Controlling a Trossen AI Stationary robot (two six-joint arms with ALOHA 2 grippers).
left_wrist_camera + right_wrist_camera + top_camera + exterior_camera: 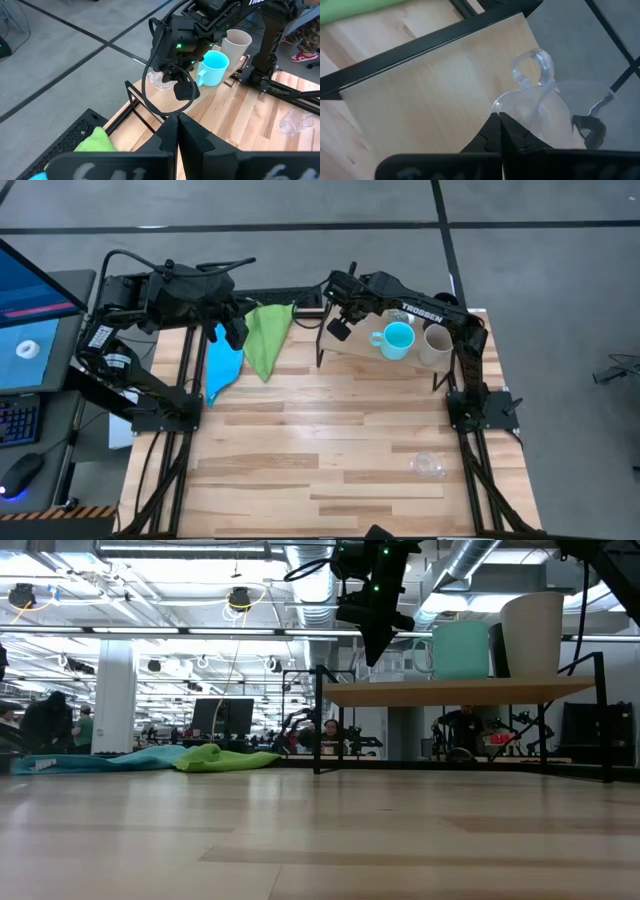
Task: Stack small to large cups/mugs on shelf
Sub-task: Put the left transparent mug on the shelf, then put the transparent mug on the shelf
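Clear handled cup (540,107) is seen on light-wood shelf (435,95); right gripper (500,120) fingers are pressed together above; plank table (330,460) lies below.

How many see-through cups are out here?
2. One clear cup on the shelf at the right gripper; the other on the table near the right arm's base. More may be hidden.

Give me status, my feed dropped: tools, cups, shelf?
Right tool shut, over light-wood shelf by small clear handled cup. Left tool shut, parked at back left. Second clear cup on table.
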